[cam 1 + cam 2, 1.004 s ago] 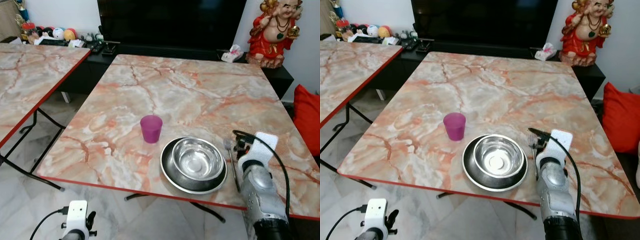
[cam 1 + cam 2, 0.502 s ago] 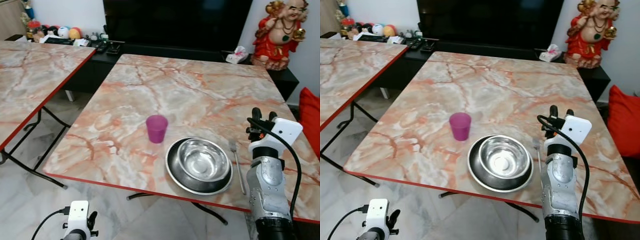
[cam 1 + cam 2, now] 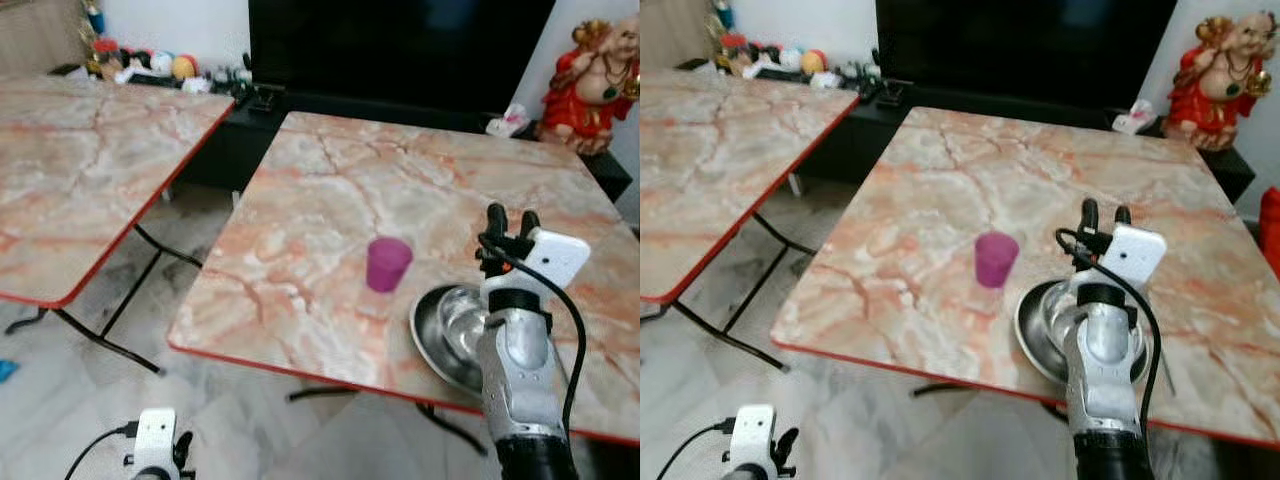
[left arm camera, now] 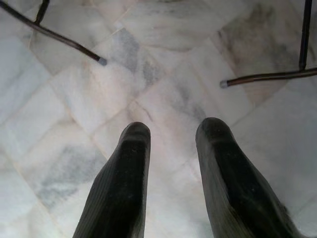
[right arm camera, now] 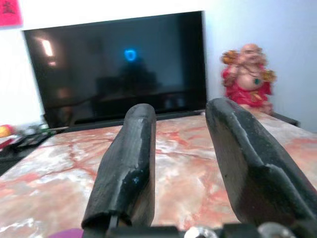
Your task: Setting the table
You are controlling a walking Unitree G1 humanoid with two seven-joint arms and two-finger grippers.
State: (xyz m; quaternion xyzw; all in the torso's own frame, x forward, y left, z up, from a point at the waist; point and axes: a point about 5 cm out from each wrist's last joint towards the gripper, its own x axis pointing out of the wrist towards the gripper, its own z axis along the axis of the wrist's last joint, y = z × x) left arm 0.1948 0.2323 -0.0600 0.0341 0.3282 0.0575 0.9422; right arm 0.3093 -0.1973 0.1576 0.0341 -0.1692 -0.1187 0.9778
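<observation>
the right pincer [image 3: 510, 222] has lifted off the fork, up above the steel bowl [image 3: 452, 330], fingers apart.

Right arm [image 3: 515, 390]: silver cylindrical casing above a black base section. White camera housing [image 3: 553, 256] at the wrist, looped by a black cable [image 3: 573, 330]. Fingers [image 5: 130, 163] long, black, rounded, matte. Left wrist housing [image 3: 155, 436] white, cabled.

Table: marble-pattern top [image 3: 330, 190], red edge.
On table: purple cup [image 3: 387, 264] near the middle; steel bowl [image 3: 462, 322] on a dark plate [image 3: 428, 335], near the front edge.
</observation>
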